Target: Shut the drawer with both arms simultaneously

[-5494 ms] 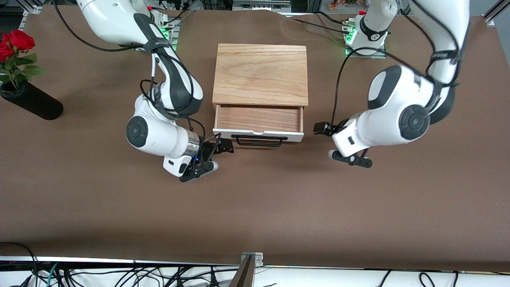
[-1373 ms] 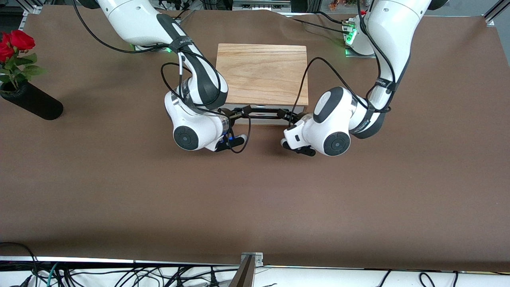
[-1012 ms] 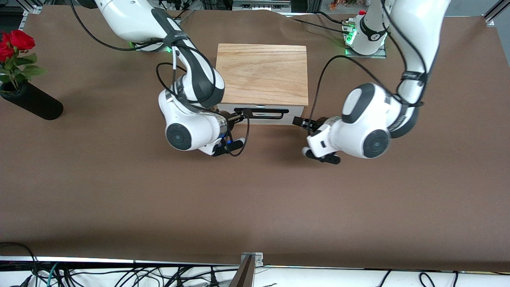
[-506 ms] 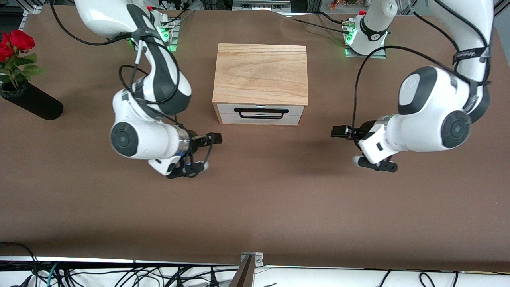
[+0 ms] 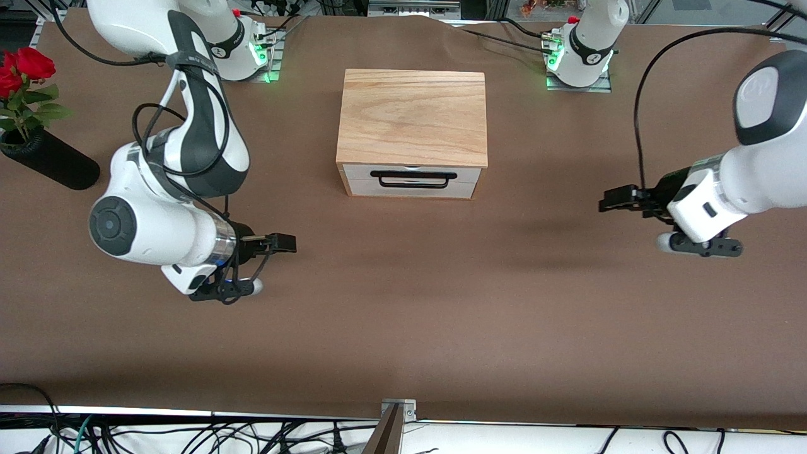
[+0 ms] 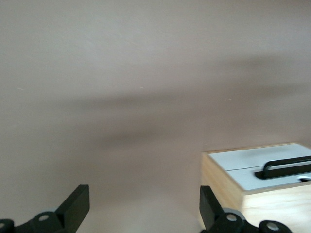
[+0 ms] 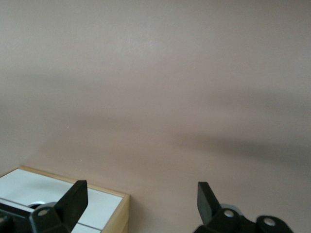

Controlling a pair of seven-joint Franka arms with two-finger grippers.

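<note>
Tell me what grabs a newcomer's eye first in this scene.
The light oak box mid-table, its white-fronted drawer with black wire handle pushed flush shut. The left gripper and right gripper, fingers open, flank it over bare brown table. Red roses in a black vase stand at the right arm's end.

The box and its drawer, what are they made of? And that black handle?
The box looks like light oak wood: wavy grain lines run across its top. The drawer front is smooth matte white, probably painted wood, though the paint hides what lies under it. The handle is thin, black and bent like wire, so likely coated metal; plastic cannot be ruled out.
</note>
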